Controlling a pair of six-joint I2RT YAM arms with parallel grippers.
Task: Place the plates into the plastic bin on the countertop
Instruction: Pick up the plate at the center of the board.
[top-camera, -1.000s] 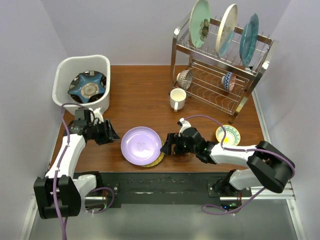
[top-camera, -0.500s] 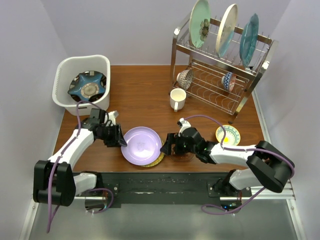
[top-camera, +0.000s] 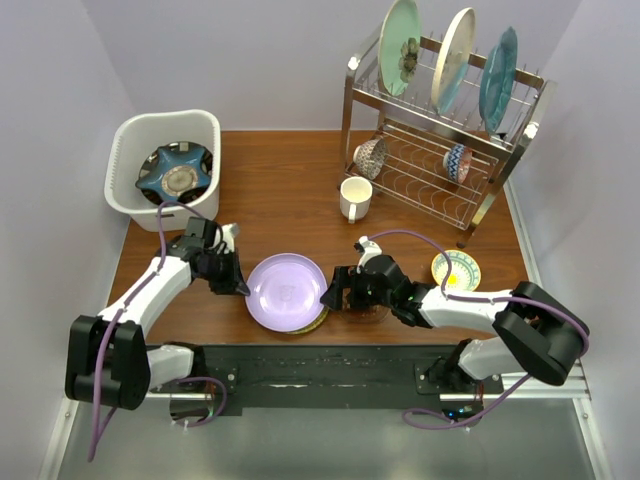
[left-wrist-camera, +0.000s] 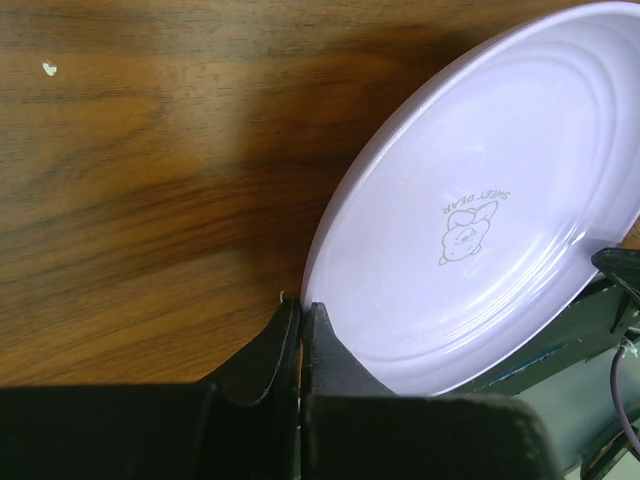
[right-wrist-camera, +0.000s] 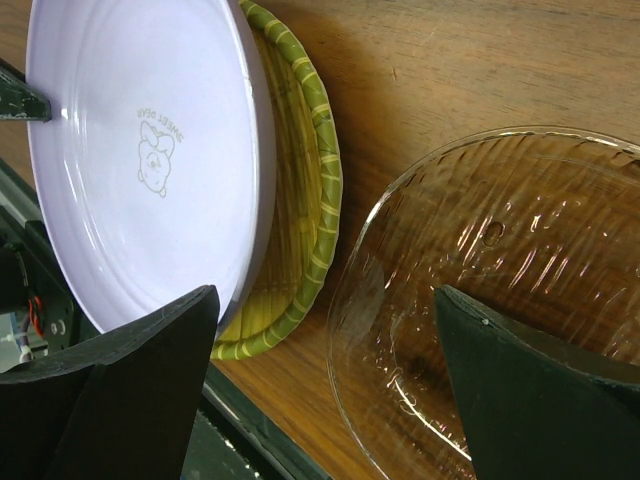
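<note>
Countertop (top-camera: 290, 190) is reddish wood between pale walls (top-camera: 60, 60).

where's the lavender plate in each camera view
Top external: lavender plate at the table's near edge, left of centre, between the two arms.
Left wrist: fills the right half, its rim reaching bottom centre.
Right wrist: upper left, lying over a green striped plate.
Shared landmark: the small cartoon print in the plate's middle, clear in both wrist views, faint from above.
</note>
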